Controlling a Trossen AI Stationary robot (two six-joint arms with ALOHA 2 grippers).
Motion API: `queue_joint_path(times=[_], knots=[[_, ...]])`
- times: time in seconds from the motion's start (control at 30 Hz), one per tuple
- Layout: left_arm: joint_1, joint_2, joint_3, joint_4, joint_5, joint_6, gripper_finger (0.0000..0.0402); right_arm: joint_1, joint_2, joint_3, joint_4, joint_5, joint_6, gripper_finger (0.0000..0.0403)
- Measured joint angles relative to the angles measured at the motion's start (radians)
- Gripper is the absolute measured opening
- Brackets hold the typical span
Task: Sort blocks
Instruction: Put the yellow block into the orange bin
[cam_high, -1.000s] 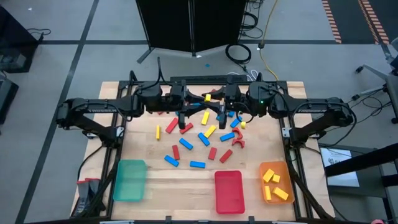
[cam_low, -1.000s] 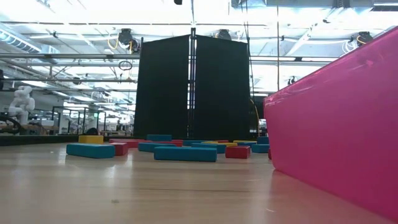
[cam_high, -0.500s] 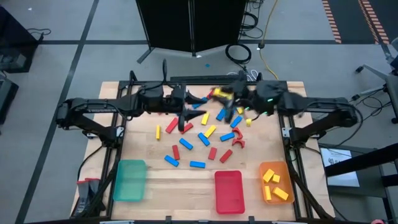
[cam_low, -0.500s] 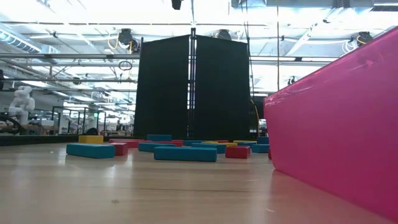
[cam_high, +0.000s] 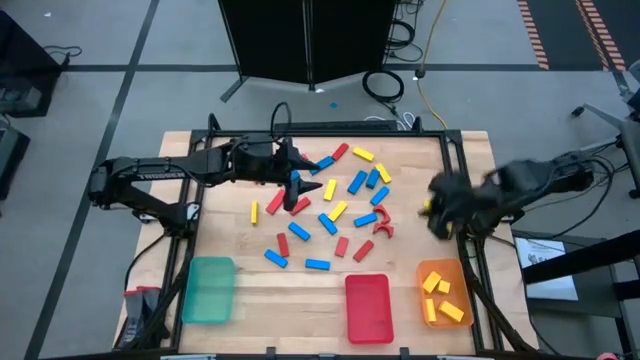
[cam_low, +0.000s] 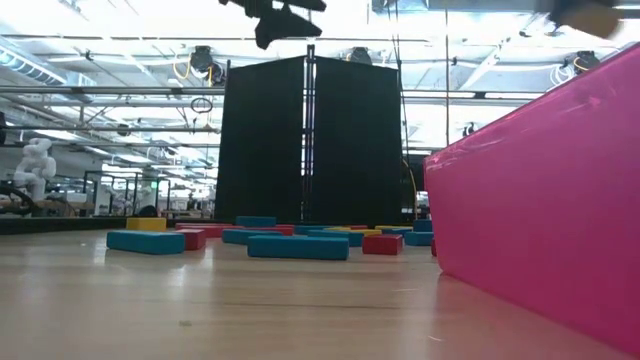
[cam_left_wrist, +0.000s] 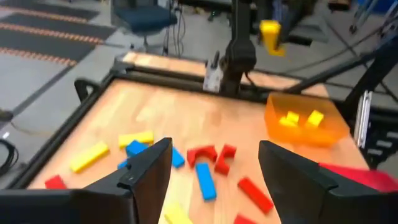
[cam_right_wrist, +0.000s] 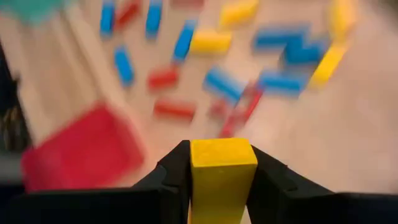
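Note:
Red, blue and yellow blocks (cam_high: 330, 215) lie scattered flat on the wooden table's middle. My left gripper (cam_high: 293, 195) hangs over their far left part, open (cam_left_wrist: 214, 155), with nothing between its fingers. My right gripper (cam_high: 440, 207) is blurred at the table's right edge, above and beyond the orange tray (cam_high: 443, 293). It is shut on a yellow block (cam_right_wrist: 222, 167), which also shows in the left wrist view as the yellow block (cam_left_wrist: 269, 29). My right gripper pinches the yellow block's two opposite sides (cam_right_wrist: 194, 169) between its two fingers. The fingers slant downward toward the table. The block is lifted clear, well above the table, and its free end face points away from the wrist.
Along the near edge stand a green tray (cam_high: 208, 290), a red tray (cam_high: 367, 307) and the orange tray, which holds several yellow blocks. Red arches (cam_high: 383, 226) lie near the pile's right side. A black frame rims the table's far and side edges.
My right gripper has swung fast from the far middle of the table toward the right edge and the orange tray, carrying the yellow block and tipping downward. My left gripper has tipped down and sunk a little over the blocks.

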Motion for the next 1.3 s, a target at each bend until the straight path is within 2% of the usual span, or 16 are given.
queue_joint_path(times=[0.13,0.27,0.4,0.7,0.87,1.1,1.17,1.3], knots=[[0.005,0.0,0.0,-0.055,0.0,0.004,0.0242,0.168,0.015,-0.168,0.126,-0.132,0.203,0.0093],[0.005,0.0,0.0,-0.078,-0.004,0.004,0.0242,0.313,0.056,-0.289,0.342,-0.176,0.365,0.0093],[0.009,0.0,0.0,-0.078,-0.008,0.005,0.0241,0.423,0.114,-0.305,0.413,-0.178,0.499,0.0093],[0.023,0.0,0.0,-0.078,-0.015,0.007,0.0241,0.67,0.236,-0.304,0.395,-0.178,0.789,0.0093],[0.024,0.0,0.0,-0.078,-0.021,0.03,0.0241,0.737,0.325,-0.304,0.356,-0.184,0.875,0.0093],[0.029,0.0,0.0,-0.086,-0.023,0.029,0.0241,0.723,0.395,-0.304,0.294,-0.178,0.872,0.0094],[0.029,0.0,0.0,-0.094,-0.023,0.025,0.0241,0.718,0.405,-0.304,0.279,-0.178,0.874,0.0123],[0.029,0.0,0.0,-0.14,-0.023,0.024,0.0241,0.707,0.407,-0.304,0.27,-0.175,0.902,0.0228]])
